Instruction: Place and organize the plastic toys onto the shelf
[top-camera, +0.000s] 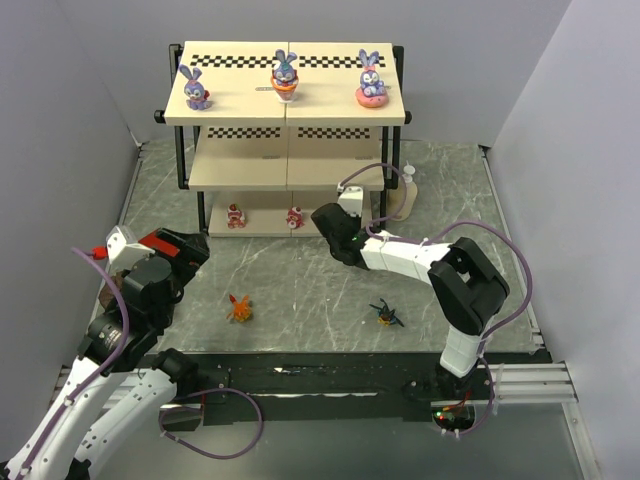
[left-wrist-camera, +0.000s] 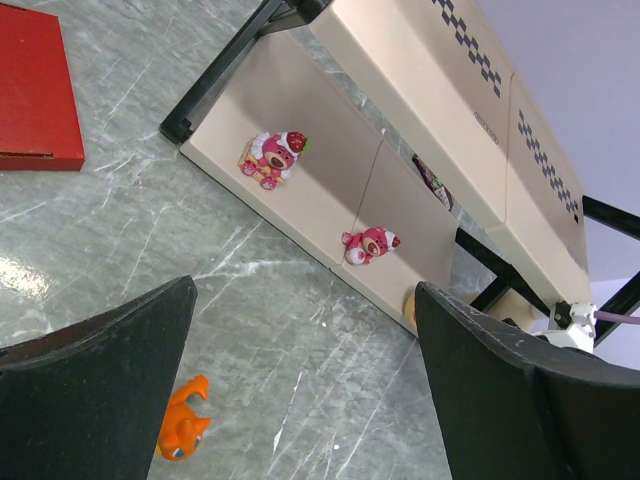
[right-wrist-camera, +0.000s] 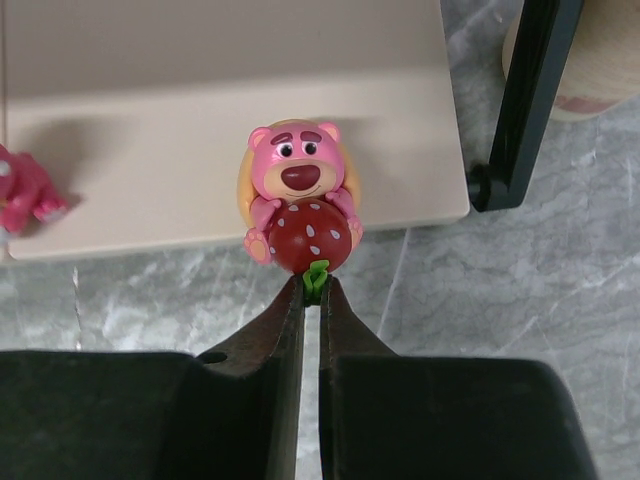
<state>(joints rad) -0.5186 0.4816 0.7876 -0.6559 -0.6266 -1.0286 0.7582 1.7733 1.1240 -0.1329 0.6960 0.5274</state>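
The shelf (top-camera: 240, 100) stands at the back with three purple-blue bunnies on its top board (top-camera: 196, 90) (top-camera: 285, 77) (top-camera: 371, 80). Two red-pink figures (top-camera: 236, 215) (top-camera: 295, 216) stand on the bottom board. My right gripper (right-wrist-camera: 316, 285) is shut on the green stem of a third pink bear with a strawberry (right-wrist-camera: 300, 195), which is at the front edge of the bottom board (right-wrist-camera: 150, 180). The orange spiky creature (top-camera: 240, 308) and the dark blue-yellow winged one (top-camera: 386, 315) lie on the table. My left gripper (top-camera: 185, 250) is open, with nothing in it, held high to the left of the orange creature (left-wrist-camera: 183, 420).
A red block (top-camera: 160, 240) lies by the left gripper, seen also in the left wrist view as a red block (left-wrist-camera: 35, 90). A cream pump bottle (top-camera: 405, 195) stands by the shelf's right leg. Grey walls close in both sides.
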